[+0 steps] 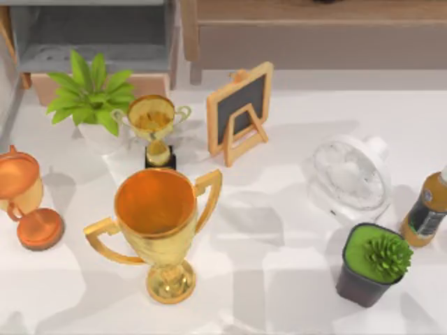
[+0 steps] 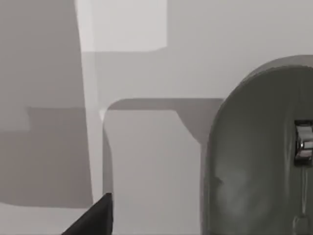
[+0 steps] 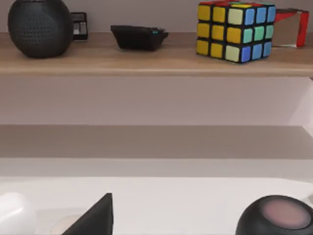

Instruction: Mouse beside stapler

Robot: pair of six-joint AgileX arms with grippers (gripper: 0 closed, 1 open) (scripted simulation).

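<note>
The mouse is in the left wrist view. In the left wrist view a large rounded grey body (image 2: pixel 254 161) with a shiny metal piece (image 2: pixel 303 143) lies on the white surface, close by; it is the mouse. A dark fingertip (image 2: pixel 95 218) of my left gripper pokes in beside it, apart from it. In the right wrist view a low black object with a teal spot (image 3: pixel 139 36) lies on a wooden shelf (image 3: pixel 156 66); it may be the stapler. A dark fingertip (image 3: pixel 95 215) of my right gripper hangs over the white table.
The top view shows a big gold trophy (image 1: pixel 159 227), a small gold trophy (image 1: pixel 154 125), a copper cup (image 1: pixel 24 202), a leafy plant (image 1: pixel 91 94), a chalkboard (image 1: pixel 239 112), a white fan (image 1: pixel 349 174), a bottle (image 1: pixel 426 213) and a potted succulent (image 1: pixel 374 264). The shelf also holds a colour cube (image 3: pixel 234 30) and a black speaker (image 3: pixel 39 24).
</note>
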